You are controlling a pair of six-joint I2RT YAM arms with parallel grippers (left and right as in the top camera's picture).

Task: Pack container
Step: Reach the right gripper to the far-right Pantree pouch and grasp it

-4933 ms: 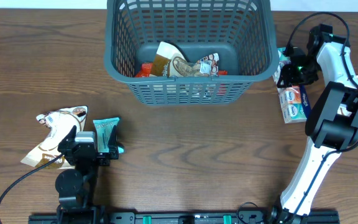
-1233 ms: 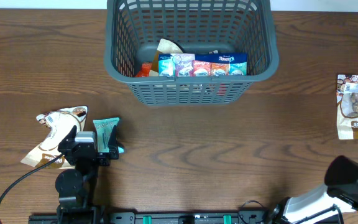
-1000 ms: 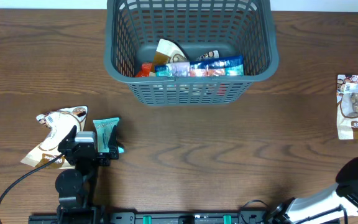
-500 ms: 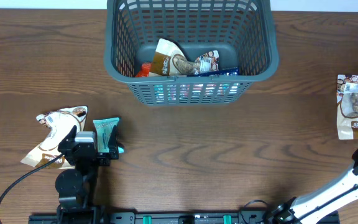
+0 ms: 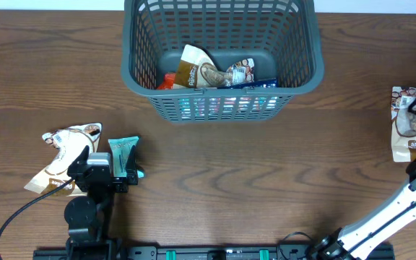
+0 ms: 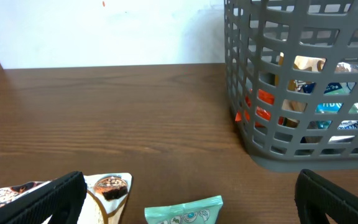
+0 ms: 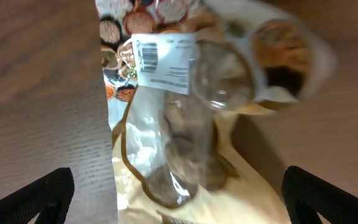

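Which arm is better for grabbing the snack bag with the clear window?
Right, probably. The right gripper hangs open directly over that snack bag, with a finger on either side. The left gripper sits far off on the other side, by a teal packet.

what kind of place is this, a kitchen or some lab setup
Most likely a robot lab bench, not a kitchen: a left arm and a right arm mounted at the edge of a wooden table, snack packets laid out near a container, and a plain white wall behind.
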